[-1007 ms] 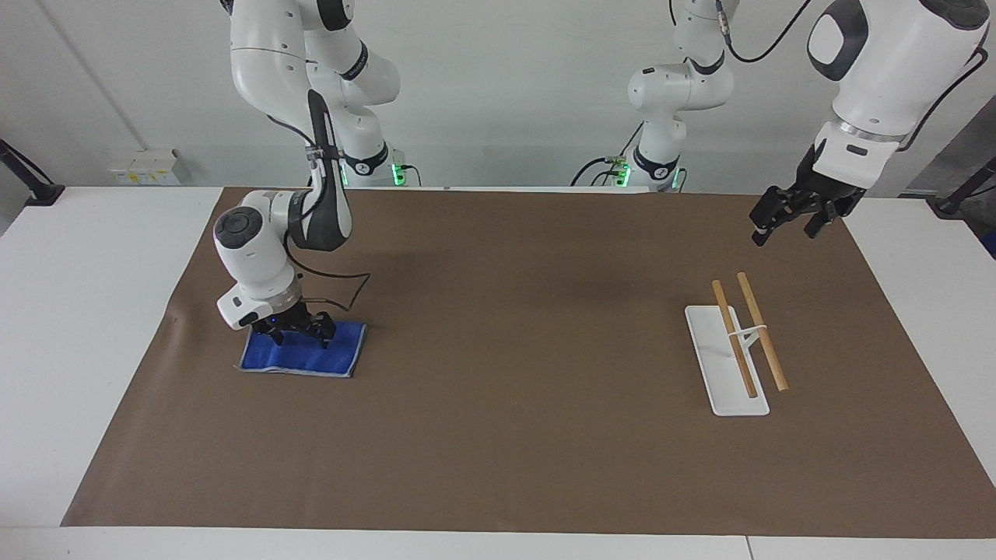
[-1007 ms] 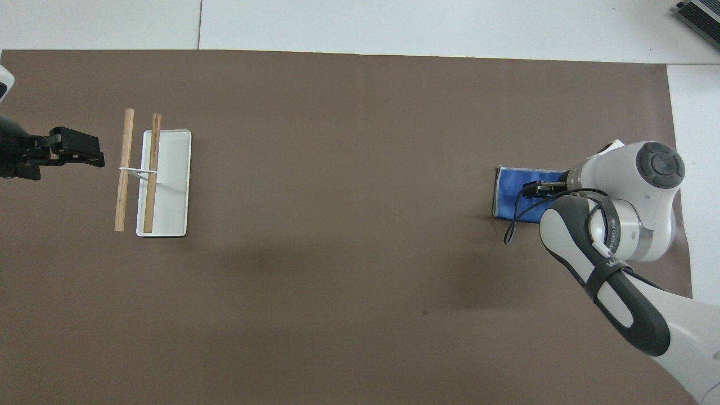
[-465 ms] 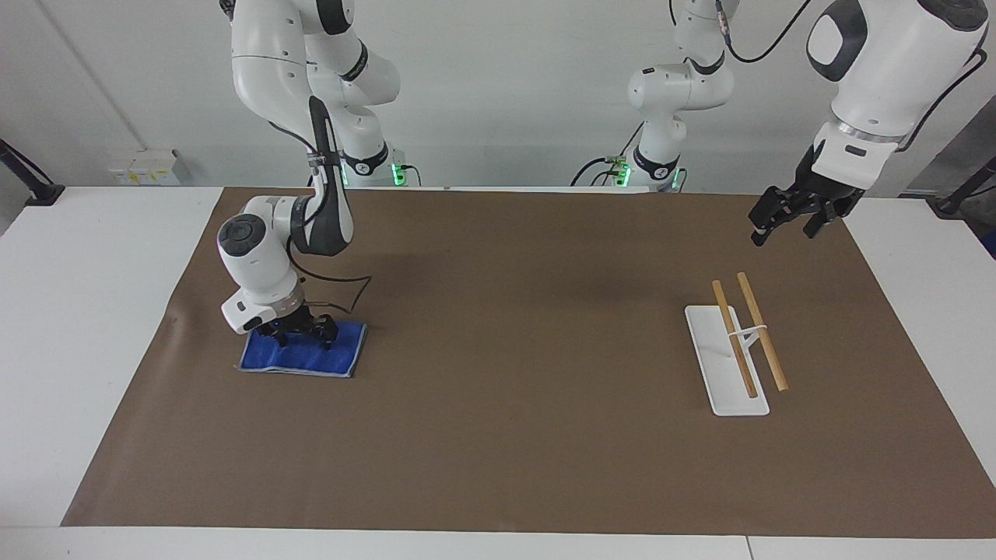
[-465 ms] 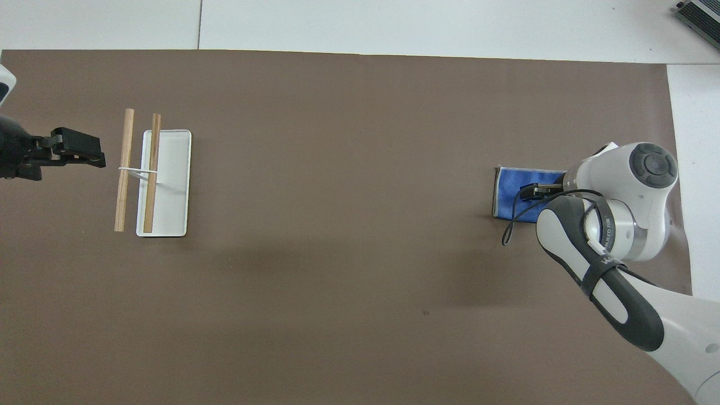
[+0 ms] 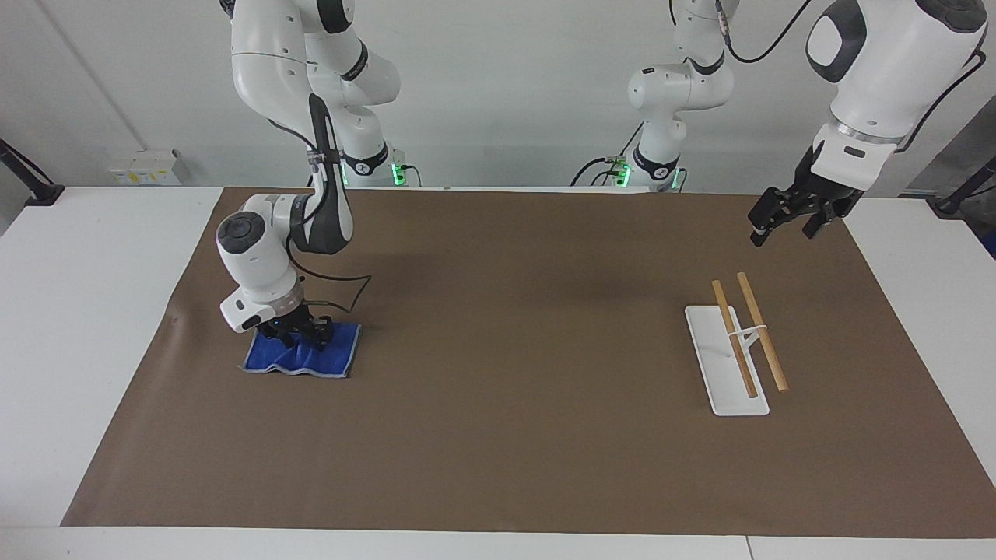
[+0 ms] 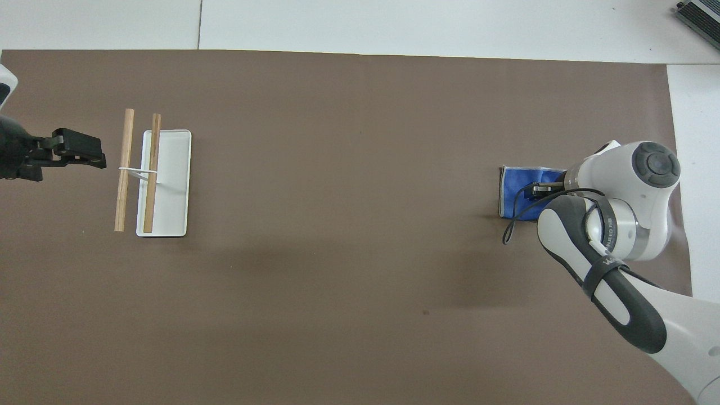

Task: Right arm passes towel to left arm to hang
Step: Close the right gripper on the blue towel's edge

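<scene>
At right arm's end of table: right gripper (image 5: 298, 333) closes on bunched towel (image 5: 299, 359) on brown mat (image 5: 513, 350). Grasp step. Next: lift clear, carry toward waiting left gripper (image 5: 786, 219), fingers apart, empty, up over mat near rack (image 5: 735, 350).

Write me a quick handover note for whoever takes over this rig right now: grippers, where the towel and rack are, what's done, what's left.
Right gripper: down on the towel at the right arm's end of the brown mat, fingers closing on its bunched, rippled edge.
Left gripper: waits in the air near the rack, holding nothing.
Rack: at the left arm's end, both wooden bars bare.
Done: right gripper lowered to towel.
Left: finish grip, lift, pass to left gripper, hang.
</scene>
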Controlling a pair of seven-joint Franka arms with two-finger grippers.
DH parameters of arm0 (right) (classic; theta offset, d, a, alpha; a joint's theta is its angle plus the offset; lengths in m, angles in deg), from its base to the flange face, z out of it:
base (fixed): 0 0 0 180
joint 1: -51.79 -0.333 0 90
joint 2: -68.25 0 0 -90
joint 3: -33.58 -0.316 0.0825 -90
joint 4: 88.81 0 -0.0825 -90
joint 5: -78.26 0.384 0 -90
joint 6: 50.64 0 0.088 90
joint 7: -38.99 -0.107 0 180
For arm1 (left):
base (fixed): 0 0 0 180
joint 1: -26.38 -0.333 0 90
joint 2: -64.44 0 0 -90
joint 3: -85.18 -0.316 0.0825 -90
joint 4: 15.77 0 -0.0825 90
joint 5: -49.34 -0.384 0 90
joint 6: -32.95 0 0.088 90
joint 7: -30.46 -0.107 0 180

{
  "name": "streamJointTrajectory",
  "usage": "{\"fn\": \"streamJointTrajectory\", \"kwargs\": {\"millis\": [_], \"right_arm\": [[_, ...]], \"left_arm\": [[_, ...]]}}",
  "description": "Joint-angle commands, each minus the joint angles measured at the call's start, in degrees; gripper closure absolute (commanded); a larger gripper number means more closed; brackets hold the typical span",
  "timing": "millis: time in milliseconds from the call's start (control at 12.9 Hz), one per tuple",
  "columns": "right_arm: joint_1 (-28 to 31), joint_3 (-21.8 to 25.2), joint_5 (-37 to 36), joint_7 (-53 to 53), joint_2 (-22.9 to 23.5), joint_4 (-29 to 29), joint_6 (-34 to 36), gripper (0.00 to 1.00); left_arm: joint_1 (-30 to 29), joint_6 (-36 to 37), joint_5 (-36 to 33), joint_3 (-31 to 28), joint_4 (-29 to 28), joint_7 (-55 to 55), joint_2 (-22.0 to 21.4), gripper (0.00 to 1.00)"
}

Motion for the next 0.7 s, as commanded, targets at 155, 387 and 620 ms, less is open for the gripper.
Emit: {"fn": "streamJointTrajectory", "kwargs": {"millis": [155,387,620], "right_arm": [[0.3,-0.5,-0.2,0.6,-0.1,-0.4,-1.1,0.79],[0.3,-0.5,-0.2,0.7,-0.9,-0.1,-1.1,1.00],[0.3,-2.3,-0.2,0.9,-3.7,0.3,-0.8,1.00]], "left_arm": [[0.7,-0.3,0.2,-0.6,-1.9,-0.5,-1.5,0.00],[0.7,-0.5,0.2,-0.5,-2.2,-0.4,-1.6,0.00],[1.1,-0.8,0.3,-0.5,-3.1,0.1,-2.0,0.00]]}}
